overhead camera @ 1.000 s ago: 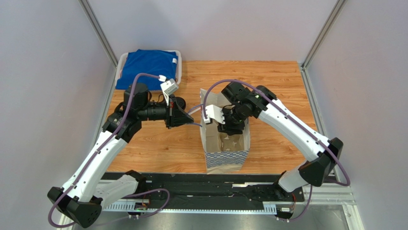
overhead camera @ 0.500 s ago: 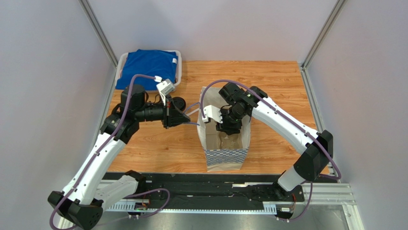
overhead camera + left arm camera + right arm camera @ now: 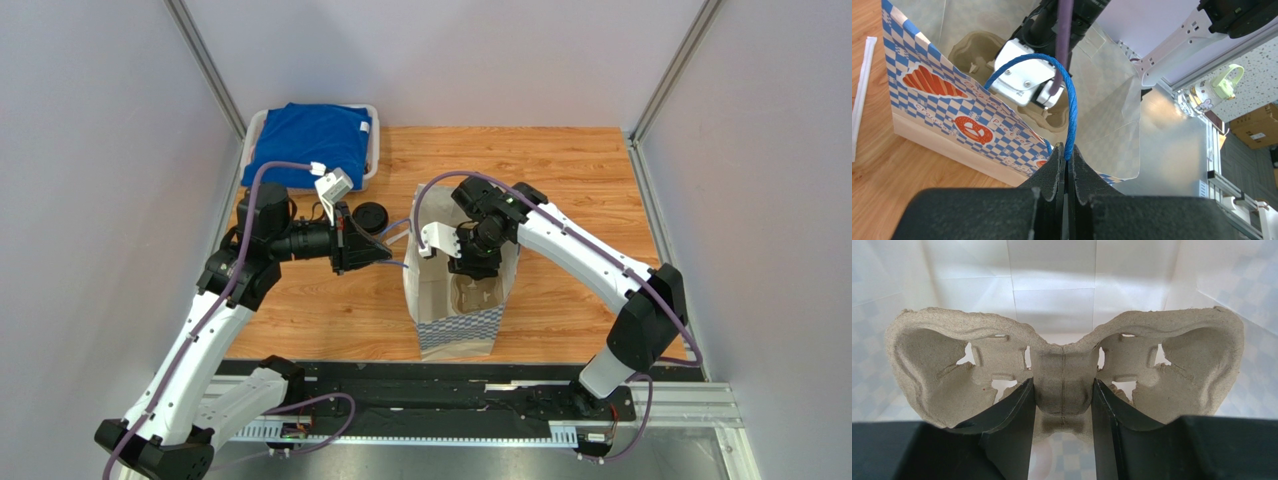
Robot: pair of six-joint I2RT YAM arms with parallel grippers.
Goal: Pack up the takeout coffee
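Pinching flat together with no gap between the fingers, the left gripper (image 3: pixel 1067 156) clamps the blue rope handle (image 3: pixel 1073 112) of the paper bag (image 3: pixel 455 330); the rope arches up from the fingertips and back down to the bag's checked wall. The right gripper (image 3: pixel 1063 392) is down inside the bag, its jaws about half apart and pressed against either side of the middle ridge of the pulp cup carrier (image 3: pixel 1192 365), which it holds. Two cup wells of the carrier show, one on each side of the fingers, against the bag's white lining.

The bag stands on the wooden table (image 3: pixel 560 170) with its mouth open, and it holds that one carrier and the right claw.

The takeout coffee (image 3: pixel 371 215), a single cup with its black lid on, stands upright on the table outside the bag, just behind the left gripper. One white wrapped straw (image 3: pixel 863 95) lies on the wood beside the bag. At the far left corner sits one white tray (image 3: pixel 376 135) filled by one blue cloth (image 3: pixel 310 135).
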